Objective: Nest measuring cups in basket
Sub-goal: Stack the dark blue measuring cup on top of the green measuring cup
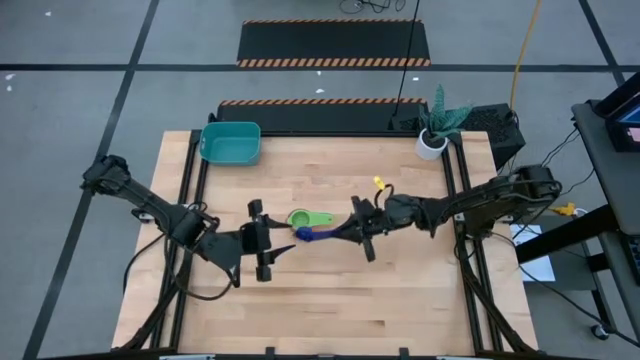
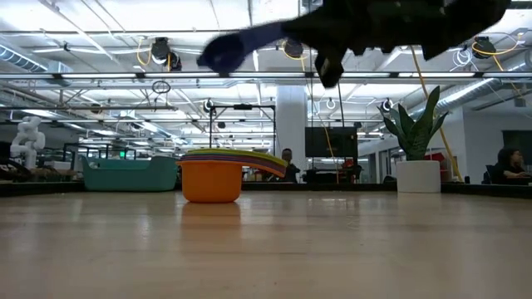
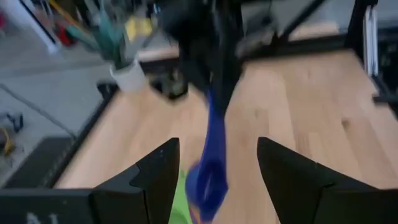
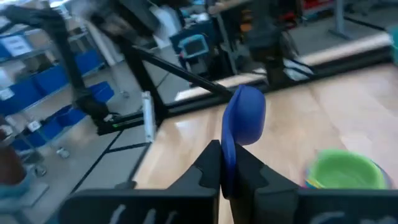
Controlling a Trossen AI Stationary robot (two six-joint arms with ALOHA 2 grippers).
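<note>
The worktop is carrying everything, and the stack of nested cups near its middle is serving as the landmark: orange cup at the bottom, green cup showing at the top in the high view. The basket is sitting well apart from the stack, toward the far left corner, with no cups visible in it, so the nesting is happening outside it and the basket step is not yet done. The right tool is hanging just right of the stack, clenched on the handle of the blue cup, whose bowl is riding above and just beside the stack on the near side. The left tool is waiting near the stack on its left and near side, fingers released and spread, with the blue cup showing between them in its wrist view but apparently untouched. To do this step well, I judge the right tool should be levelling the bowl, centring it over the green cup, lining its handle with the others, and lowering gently before letting go; a tilted drop could be tipping the stack.
</note>
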